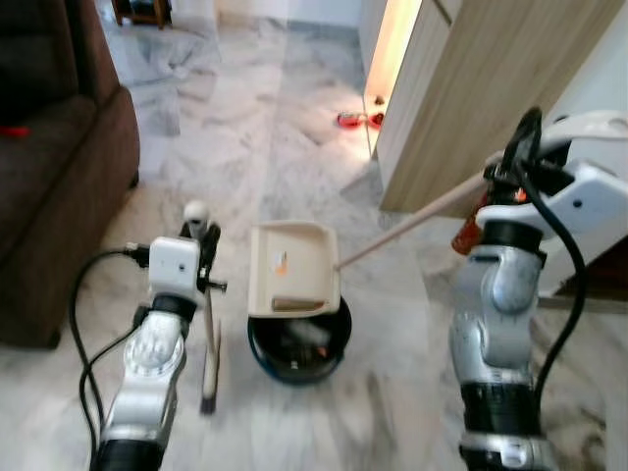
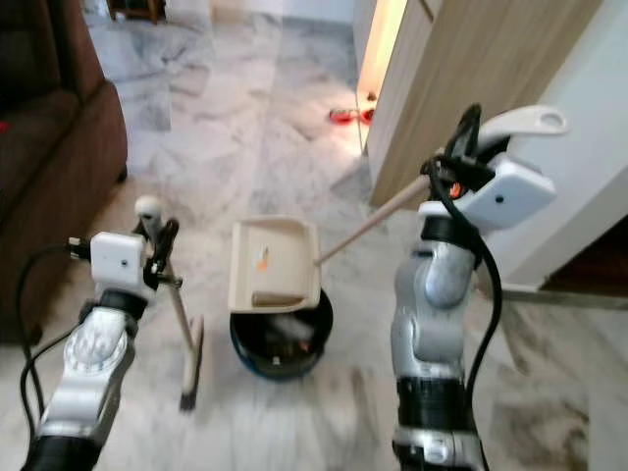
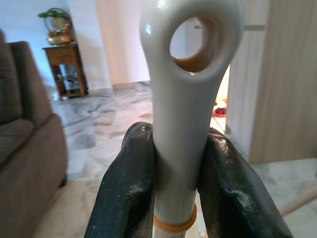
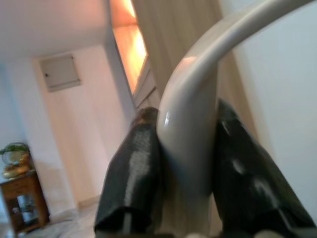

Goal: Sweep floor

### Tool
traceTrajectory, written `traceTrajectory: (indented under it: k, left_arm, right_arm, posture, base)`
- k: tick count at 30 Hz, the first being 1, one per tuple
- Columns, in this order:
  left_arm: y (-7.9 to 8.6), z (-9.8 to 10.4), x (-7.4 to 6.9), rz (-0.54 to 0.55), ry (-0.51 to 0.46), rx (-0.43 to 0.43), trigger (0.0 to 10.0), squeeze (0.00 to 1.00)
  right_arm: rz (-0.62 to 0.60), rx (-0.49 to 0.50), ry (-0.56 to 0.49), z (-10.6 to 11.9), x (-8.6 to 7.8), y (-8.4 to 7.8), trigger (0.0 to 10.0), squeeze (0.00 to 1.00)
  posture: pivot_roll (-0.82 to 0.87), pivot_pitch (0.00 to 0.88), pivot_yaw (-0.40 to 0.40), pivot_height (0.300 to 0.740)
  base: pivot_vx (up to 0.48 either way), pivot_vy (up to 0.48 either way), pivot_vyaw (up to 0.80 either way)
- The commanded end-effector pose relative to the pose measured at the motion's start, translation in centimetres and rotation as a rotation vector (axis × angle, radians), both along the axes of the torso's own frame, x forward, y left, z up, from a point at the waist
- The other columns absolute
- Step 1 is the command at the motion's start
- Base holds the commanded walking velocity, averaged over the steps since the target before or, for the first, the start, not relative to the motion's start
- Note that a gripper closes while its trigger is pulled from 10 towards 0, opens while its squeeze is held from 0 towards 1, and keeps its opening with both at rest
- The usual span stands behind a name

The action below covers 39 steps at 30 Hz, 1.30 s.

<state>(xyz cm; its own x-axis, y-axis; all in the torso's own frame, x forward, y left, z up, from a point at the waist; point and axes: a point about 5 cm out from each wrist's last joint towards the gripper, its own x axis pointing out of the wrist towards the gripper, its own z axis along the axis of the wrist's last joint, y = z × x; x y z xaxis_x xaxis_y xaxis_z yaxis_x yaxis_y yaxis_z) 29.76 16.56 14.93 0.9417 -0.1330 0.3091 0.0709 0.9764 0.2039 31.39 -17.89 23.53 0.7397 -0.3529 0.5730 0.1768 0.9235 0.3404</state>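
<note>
Here the left pincer [image 3: 178,183] grips the upright broom [image 1: 209,339] (right [image 4: 185,168] clamps the slanting dustpan handle [image 1: 412,228]).

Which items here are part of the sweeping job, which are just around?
In use:
broom, held by the left gripper
dustpan, its handle held by the right gripper, tipped over the bin

Just around:
sofa
red item on the floor by the wooden panel
side table
</note>
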Motion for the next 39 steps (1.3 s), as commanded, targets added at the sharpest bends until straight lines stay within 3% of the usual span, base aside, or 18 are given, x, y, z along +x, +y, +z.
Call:
traceTrajectory:
  k: [1,18,21,26,32,39]
  left_arm:
    - [-0.2,1.0,0.0,-0.015,-0.047,0.002,10.0,0.00]
    - [-0.2,1.0,0.0,-0.016,-0.051,-0.002,10.0,0.00]
    - [-0.2,1.0,-0.1,-0.017,-0.052,-0.003,10.0,0.00]
    - [-0.2,1.1,-0.1,-0.020,-0.053,-0.006,10.0,0.00]
    - [-0.3,1.1,-0.1,-0.026,-0.055,-0.006,10.0,0.00]
    - [-0.4,1.1,-0.1,-0.032,-0.056,-0.008,10.0,0.00]
  right_arm:
    - [-0.001,-0.010,-0.098,2.0,-0.5,0.2,10.0,0.00]
    - [0.028,-0.020,-0.096,2.0,-0.4,0.7,10.0,0.00]
    - [0.038,-0.079,-0.116,2.3,-0.6,1.1,10.0,0.00]
    - [0.103,-0.201,-0.177,3.2,-1.2,3.2,10.0,0.00]
    - [0.150,-0.245,-0.211,3.7,-1.5,4.6,10.0,0.00]
    - [0.272,-0.342,-0.269,4.0,-2.8,7.7,10.0,0.00]
  posture:
    - [0.22,0.117,-0.124,0.740]
    - [0.22,0.119,-0.125,0.740]
    - [0.22,0.119,-0.124,0.740]
    - [0.22,0.120,-0.125,0.740]
    - [0.22,0.121,-0.125,0.740]
    - [0.22,0.121,-0.125,0.740]
  base:
    - [0.000,0.000,0.00]
    - [0.058,0.000,0.00]
    - [0.000,0.000,0.00]
    - [0.000,0.000,0.00]
    - [0.000,0.000,0.00]
    - [0.000,0.000,0.00]
